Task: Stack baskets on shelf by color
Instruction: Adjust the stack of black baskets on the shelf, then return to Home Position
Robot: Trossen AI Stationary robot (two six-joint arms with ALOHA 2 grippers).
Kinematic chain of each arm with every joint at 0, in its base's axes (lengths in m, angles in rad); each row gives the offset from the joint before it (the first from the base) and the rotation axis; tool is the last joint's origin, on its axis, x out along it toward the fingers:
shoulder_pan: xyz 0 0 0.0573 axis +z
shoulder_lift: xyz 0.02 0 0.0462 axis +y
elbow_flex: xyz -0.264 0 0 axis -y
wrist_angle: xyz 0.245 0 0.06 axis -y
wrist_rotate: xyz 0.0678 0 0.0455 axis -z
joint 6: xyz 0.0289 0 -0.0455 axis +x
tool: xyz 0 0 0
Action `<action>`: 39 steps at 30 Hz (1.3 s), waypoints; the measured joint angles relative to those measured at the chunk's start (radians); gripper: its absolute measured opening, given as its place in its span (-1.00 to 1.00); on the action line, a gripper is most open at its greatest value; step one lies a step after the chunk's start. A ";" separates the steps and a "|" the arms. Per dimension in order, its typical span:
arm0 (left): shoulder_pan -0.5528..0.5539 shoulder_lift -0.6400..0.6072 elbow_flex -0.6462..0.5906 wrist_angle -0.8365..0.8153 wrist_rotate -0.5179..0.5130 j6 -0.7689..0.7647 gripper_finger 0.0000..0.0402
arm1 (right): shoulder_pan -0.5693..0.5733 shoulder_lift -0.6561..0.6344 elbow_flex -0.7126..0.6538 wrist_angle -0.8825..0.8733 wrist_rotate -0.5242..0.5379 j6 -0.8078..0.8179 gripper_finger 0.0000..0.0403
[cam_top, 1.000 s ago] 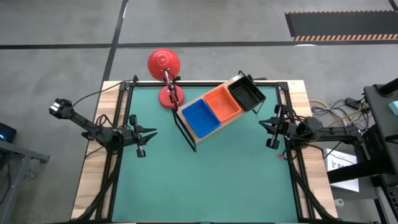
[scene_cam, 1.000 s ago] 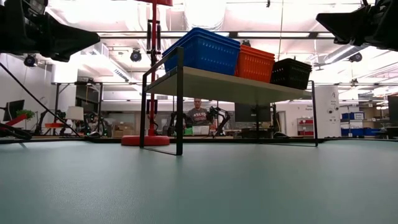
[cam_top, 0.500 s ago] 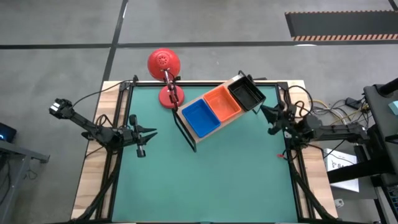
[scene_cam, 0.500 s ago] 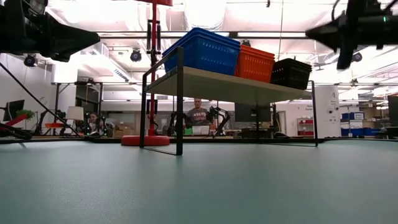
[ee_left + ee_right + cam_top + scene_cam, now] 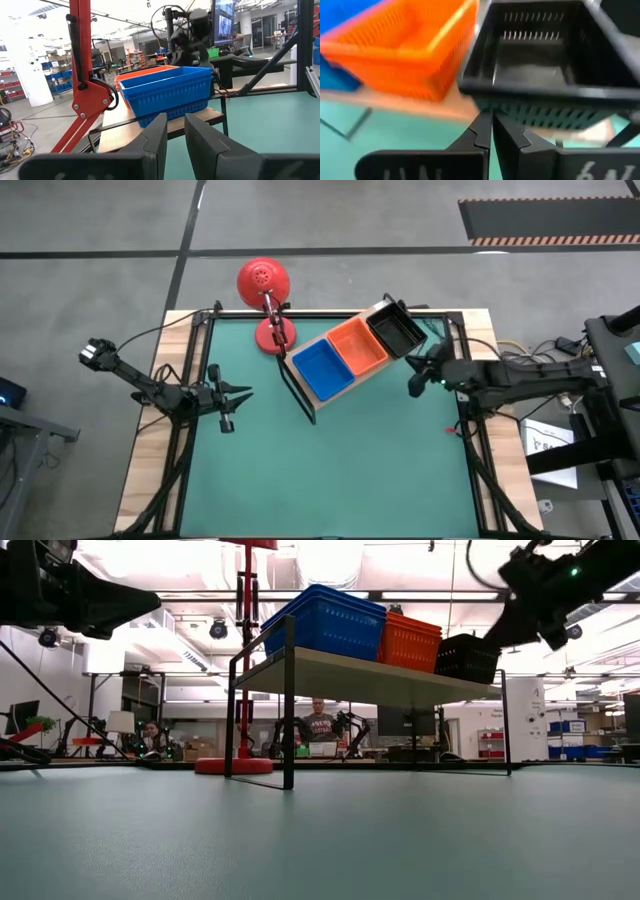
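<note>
The wooden shelf [image 5: 341, 392] stands aslant at the table's far middle on its black wire frame. It carries a blue basket stack [image 5: 322, 368], an orange stack [image 5: 360, 345] and a black stack [image 5: 397, 332]. My right gripper [image 5: 412, 383] is shut and hangs in the air just off the shelf's black-basket end. In the right wrist view its tips [image 5: 491, 131] point at the black basket's side wall [image 5: 545, 112]. My left gripper [image 5: 248, 391] waits at the table's left with its fingers [image 5: 175, 135] a narrow gap apart, holding nothing.
A red desk lamp [image 5: 263, 280] stands at the table's far edge, left of the shelf, with its base [image 5: 274, 335] on the mat. Green mat [image 5: 330, 470] lies in front of the shelf. People sit in the room beyond the table [image 5: 318, 725].
My right gripper has gone from the table's right edge toward the shelf's black-basket end, and its fingers have tipped downward. The baskets and my left arm have kept still.
</note>
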 joint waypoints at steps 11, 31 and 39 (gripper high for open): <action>0.000 0.000 0.000 0.000 0.000 0.000 -0.74 | 0.012 0.017 -0.004 -0.060 0.026 0.132 -0.96; 0.000 0.000 0.000 0.000 0.000 0.000 -0.74 | -0.068 0.199 0.009 0.052 0.032 0.075 -0.96; 0.000 0.000 0.000 0.000 0.000 0.000 -0.74 | -0.050 0.149 0.010 0.057 0.029 0.046 -0.96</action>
